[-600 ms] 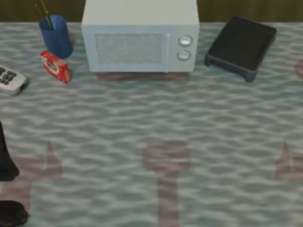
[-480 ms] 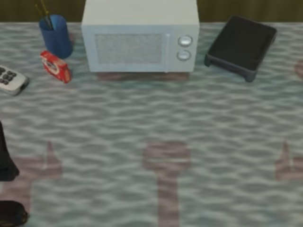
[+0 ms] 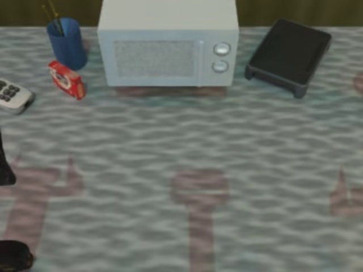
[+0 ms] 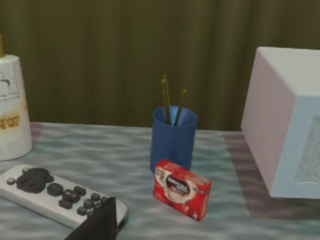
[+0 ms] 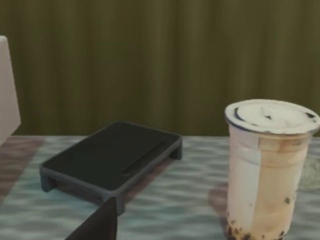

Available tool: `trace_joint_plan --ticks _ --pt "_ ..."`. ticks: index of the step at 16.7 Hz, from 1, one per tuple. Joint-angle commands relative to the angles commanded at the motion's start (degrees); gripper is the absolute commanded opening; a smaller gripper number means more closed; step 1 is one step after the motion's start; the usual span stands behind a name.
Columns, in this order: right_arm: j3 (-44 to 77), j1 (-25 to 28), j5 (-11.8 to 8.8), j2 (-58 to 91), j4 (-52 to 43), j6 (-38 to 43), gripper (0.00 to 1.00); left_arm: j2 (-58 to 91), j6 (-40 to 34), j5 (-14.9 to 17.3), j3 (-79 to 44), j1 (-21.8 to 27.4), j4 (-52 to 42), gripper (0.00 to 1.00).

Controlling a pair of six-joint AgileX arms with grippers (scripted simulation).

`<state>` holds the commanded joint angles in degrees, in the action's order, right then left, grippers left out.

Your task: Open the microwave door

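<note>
Stood at counter's [image 3: 227, 141] far edge: microwave [image 3: 168, 22], door [image 3: 154, 59] shut. Nearer: left gripper [image 3: 4, 170], lower left. Jaw state indiscernible.

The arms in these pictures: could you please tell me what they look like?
Little of them shows. The left arm appears in the top view only as plain black rounded shapes at the table's left edge, with no markings or cables visible. Each wrist view shows one dark, wedge-shaped finger of its tool. The right arm is outside the top view.
</note>
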<state>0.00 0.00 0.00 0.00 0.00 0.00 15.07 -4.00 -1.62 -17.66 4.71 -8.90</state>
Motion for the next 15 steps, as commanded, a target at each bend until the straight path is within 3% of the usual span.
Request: trace_joint_plan --ticks 6,15 --pt "0.00 0.00 0.00 0.00 0.00 0.00 1.00 25.59 -6.91 -3.35 -29.75 7.61 -14.68 1.00" --pt "0.00 0.00 0.00 0.00 0.00 0.00 1.00 74.44 -19.46 -9.80 -84.74 21.41 -42.08 1.00"
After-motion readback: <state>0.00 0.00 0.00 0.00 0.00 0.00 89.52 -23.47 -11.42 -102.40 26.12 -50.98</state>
